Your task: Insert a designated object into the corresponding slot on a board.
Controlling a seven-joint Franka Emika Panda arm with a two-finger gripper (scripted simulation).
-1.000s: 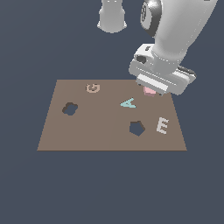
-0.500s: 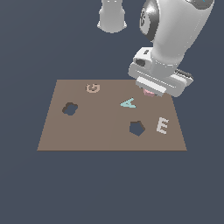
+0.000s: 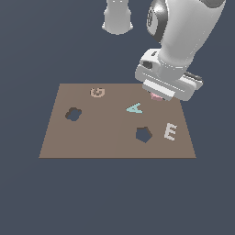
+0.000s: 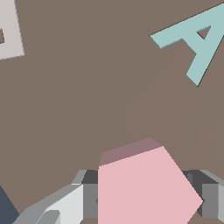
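While the tool grips the pink pentagon block between closed fingers, the pentagon slot lies toward five o'clock on the board.

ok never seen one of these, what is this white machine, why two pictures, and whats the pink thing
The white machine is a robot arm, drawn by a computer simulation. One picture looks at the whole scene from outside; the other comes from a camera on the arm's wrist, looking down past its pincer.

On the dark surface lies a flat brown board. It has two dark holes cut in it: a five-sided slot and a flower-shaped hole. Three letter pieces lie on it: a tan G, a teal A and a whitish E.

The pink thing is a pentagon block. The wrist view shows it between the pincer's fingers, apparently gripped. It is meant for the five-sided slot, and it is not there yet.
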